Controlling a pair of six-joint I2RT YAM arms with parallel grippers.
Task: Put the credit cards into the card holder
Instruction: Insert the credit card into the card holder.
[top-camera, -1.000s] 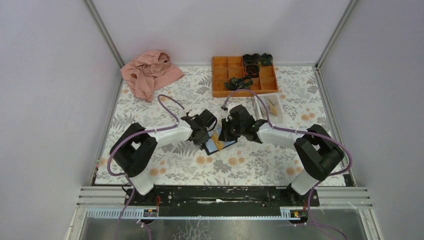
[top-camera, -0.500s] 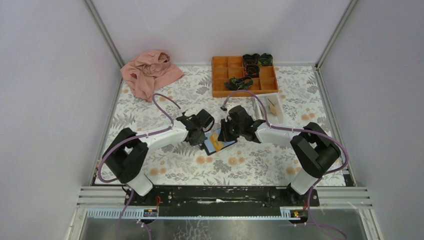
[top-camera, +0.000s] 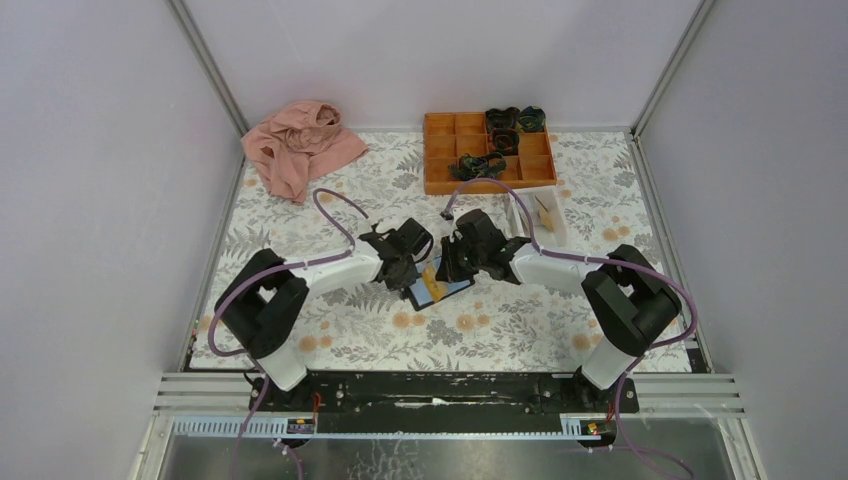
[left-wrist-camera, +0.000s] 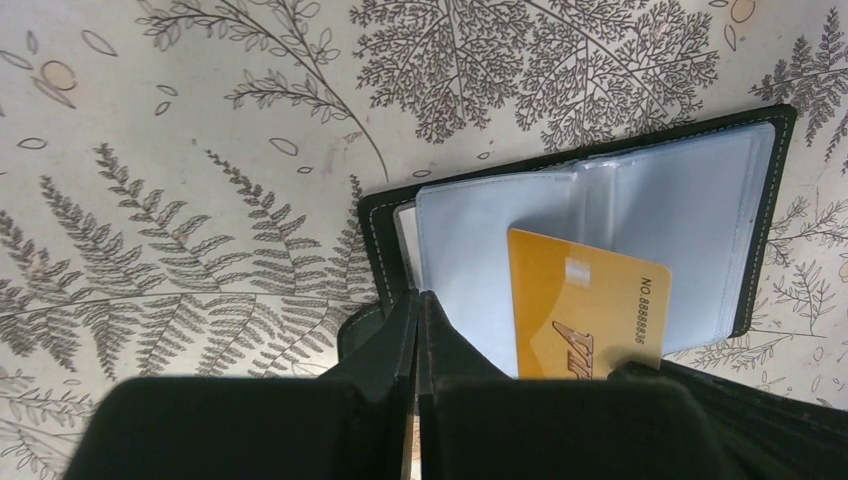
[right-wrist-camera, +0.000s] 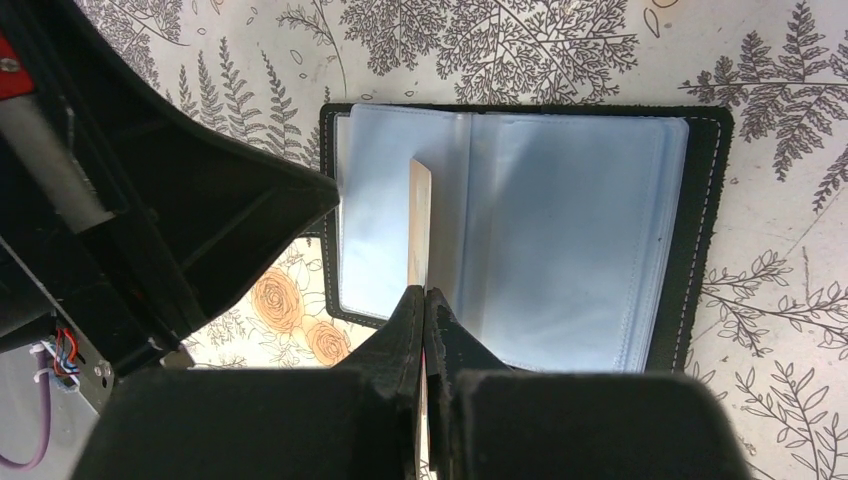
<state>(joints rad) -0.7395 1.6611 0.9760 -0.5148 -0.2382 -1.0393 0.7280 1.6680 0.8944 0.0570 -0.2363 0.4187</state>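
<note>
At the far left corner of the flowered table (top-camera: 330, 335) we see a crumpled pink cloth (top-camera: 300, 148), well apart from everything else. Moving right, the left gripper (top-camera: 407, 278) (left-wrist-camera: 418, 300) reaches in to the middle of the table. In its wrist view its two fingers are pressed flat together with no gap, and their tip sits at the near left edge of the card holder (top-camera: 450, 291) (left-wrist-camera: 690, 200). We cannot tell whether they pinch that edge or only bear down on it.

The card holder lies spread on the table between the two grippers. Its light-blue pocket panels face up, and its black border shows around them. An orange-yellow credit card (top-camera: 433, 275) (left-wrist-camera: 585, 310) lies over the panels near the fold. From the right wrist we see it edge-on, as a thin tan line (right-wrist-camera: 420, 215) running from the fingers onto the blue panel. The right gripper (top-camera: 452, 268) (right-wrist-camera: 425, 295) is clamped tight on this card, one finger on each face. We cannot make out how far the card sits inside a pocket.

Farther right and back stands an orange compartment tray (top-camera: 440, 150) with dark items (top-camera: 505, 125) in some cells. A small white tray (top-camera: 552, 228) sits near the right arm and holds something yellowish, too small to identify.
</note>
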